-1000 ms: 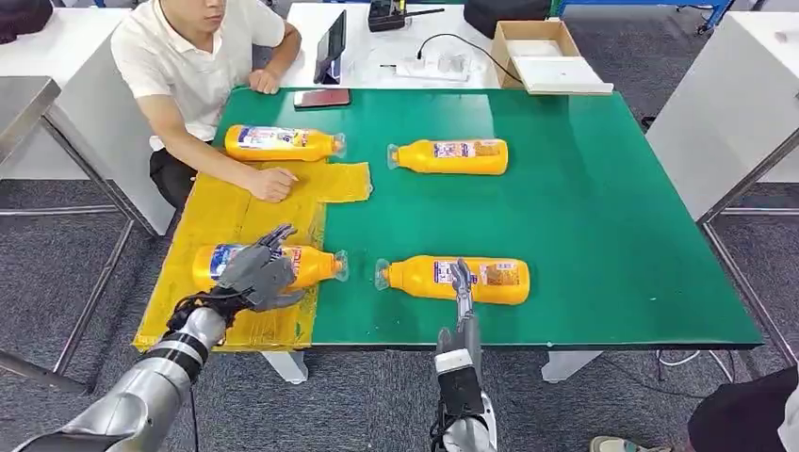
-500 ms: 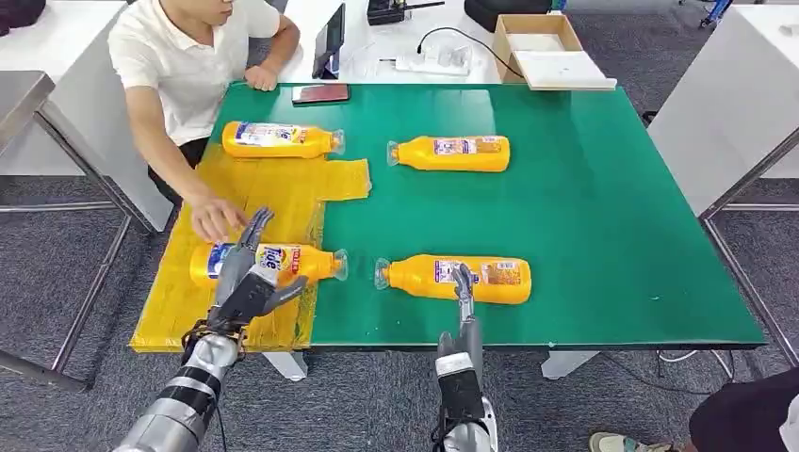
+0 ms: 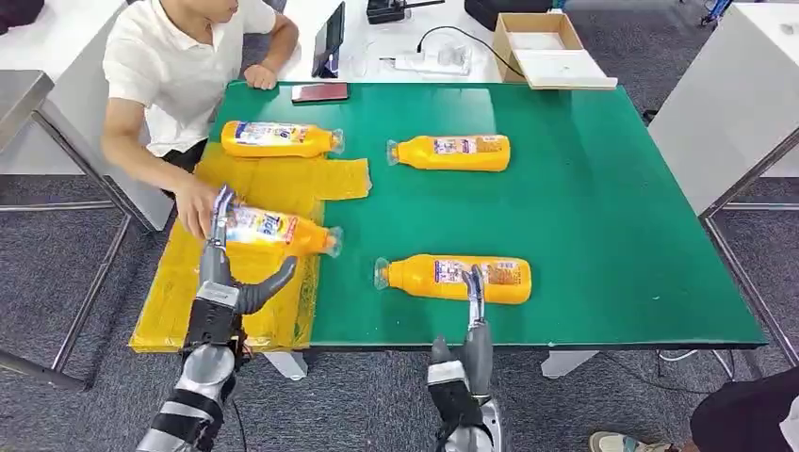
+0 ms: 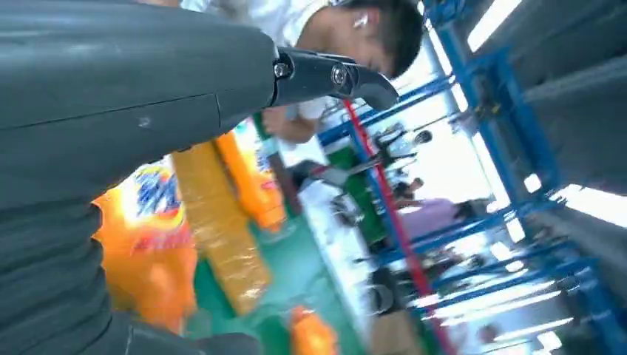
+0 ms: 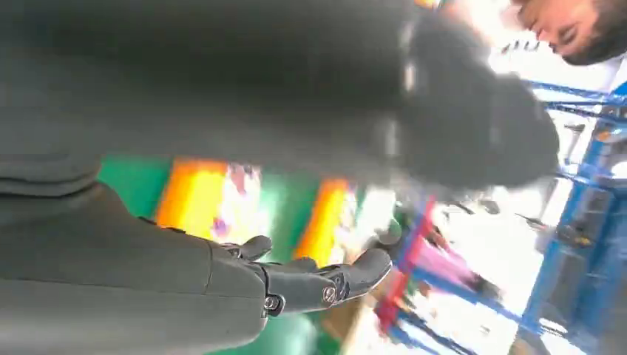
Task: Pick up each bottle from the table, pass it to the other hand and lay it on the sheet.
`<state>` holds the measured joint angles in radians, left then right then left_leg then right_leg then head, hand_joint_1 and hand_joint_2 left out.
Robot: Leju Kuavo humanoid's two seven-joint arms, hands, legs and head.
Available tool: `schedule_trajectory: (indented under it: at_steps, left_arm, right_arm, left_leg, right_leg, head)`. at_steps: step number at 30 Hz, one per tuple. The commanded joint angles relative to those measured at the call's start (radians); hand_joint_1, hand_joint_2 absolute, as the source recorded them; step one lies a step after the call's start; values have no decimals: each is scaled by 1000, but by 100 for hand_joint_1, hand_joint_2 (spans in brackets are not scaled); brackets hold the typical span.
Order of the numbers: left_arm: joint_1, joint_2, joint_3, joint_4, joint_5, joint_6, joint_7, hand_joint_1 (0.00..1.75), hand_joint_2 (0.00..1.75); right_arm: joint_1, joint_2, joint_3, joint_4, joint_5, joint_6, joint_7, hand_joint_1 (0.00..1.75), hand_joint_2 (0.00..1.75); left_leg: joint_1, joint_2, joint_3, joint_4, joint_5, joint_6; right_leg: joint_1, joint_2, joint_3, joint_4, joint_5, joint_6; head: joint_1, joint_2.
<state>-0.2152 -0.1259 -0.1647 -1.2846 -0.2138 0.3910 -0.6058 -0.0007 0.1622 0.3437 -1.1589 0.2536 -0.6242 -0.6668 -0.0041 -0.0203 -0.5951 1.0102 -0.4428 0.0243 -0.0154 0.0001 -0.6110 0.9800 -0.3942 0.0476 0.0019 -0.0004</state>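
A: Why is the near-left bottle (image 3: 273,229) tilted? A person's hand (image 3: 195,203) grips its base over the yellow sheet (image 3: 283,184), while the left hand (image 3: 229,282), fingers spread apart, moves above it holding nothing.

B: And the right hand (image 3: 474,315)? Fingers straight and apart, over the near bottle (image 3: 457,279) on the green table (image 3: 603,207), likely lining up a pick. 2 bottles lie at the far side.

Lab or workshop, green-matted table (image 3: 584,188), blue steel racks (image 4: 444,111)
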Motion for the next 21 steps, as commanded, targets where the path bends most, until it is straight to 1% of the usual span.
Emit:
schedule_trajectory:
  at_steps: [1,2,4,5,6,7,8,11,13,14,16,20,21]
  left_arm:
    - [207,-3,-87,-338,166,32,7,0,175]
    - [221,-2,-84,-349,167,42,-1,0,175]
    - [237,2,-87,-359,172,44,-10,0,175]
    - [239,4,-90,-359,171,43,-13,0,175]
    - [236,4,-98,-353,169,40,-16,0,175]
    - [229,5,-105,-345,167,37,-18,0,175]
    - [221,5,-111,-336,166,35,-17,0,175]
    - [214,2,-113,-331,166,35,-17,0,175]
    - [190,6,-129,-306,167,19,-4,0,175]
    - [190,6,-129,-306,167,19,-4,0,175]
    - [174,3,-138,-288,165,17,4,0,175]
    - [166,2,-143,-276,165,16,6,0,175]
    - [164,2,-145,-273,165,16,7,0,175]
  right_arm:
    - [-117,-158,-331,153,549,-74,159,0,175]
    - [-142,-173,-362,188,573,-74,168,0,175]
    - [-193,-192,-438,265,616,-74,169,0,175]
    - [-210,-198,-456,287,627,-74,165,0,175]
    - [-240,-201,-471,339,635,-74,160,0,175]
    - [-258,-200,-488,363,672,-74,166,0,175]
    - [-278,-196,-491,398,680,-74,166,0,175]
    - [-286,-192,-493,403,686,-74,169,0,175]
    - [-327,-191,-472,494,692,-74,179,0,175]
    - [-327,-191,-472,494,692,-74,179,0,175]
    - [-355,-189,-462,538,668,-54,177,0,175]
    - [-368,-188,-452,561,667,-59,178,0,175]
    - [-373,-189,-445,569,668,-57,175,0,175]
  left_leg:
    - [-1,3,3,-1,-2,0]
    - [-1,4,5,-1,-3,1]
    - [-2,2,3,-1,-2,2]
    - [-2,1,1,-1,-2,2]
    - [-2,2,3,0,-3,1]
    - [-2,2,2,0,-2,2]
    - [-2,2,4,0,-3,1]
    - [-2,1,2,0,-2,1]
    - [-2,2,3,0,-2,1]
    - [-1,3,5,0,-3,0]
    - [-1,2,3,0,-2,1]
    - [-1,1,2,0,-1,2]
    - [0,3,4,0,-2,1]
  right_leg:
    - [0,1,3,-2,0,0]
    - [0,2,4,-2,-1,0]
    - [-2,1,3,-2,0,0]
    - [-2,0,2,-2,0,0]
    - [-1,1,4,-2,0,0]
    - [-2,1,2,-2,0,0]
    - [-2,1,5,-2,0,-1]
    - [-2,0,2,-2,1,0]
    - [-1,1,3,-2,0,0]
    - [0,1,4,-2,0,-1]
    - [0,1,2,-1,1,0]
    - [-1,1,1,-1,1,1]
    - [0,1,3,-2,0,0]
  head:
    - [0,0]
    - [0,0]
    - [0,0]
    - [0,0]
    - [0,0]
    - [0,0]
    - [0,0]
    - [0,0]
    - [0,0]
    - [0,0]
    - [0,0]
    - [0,0]
    - [0,0]
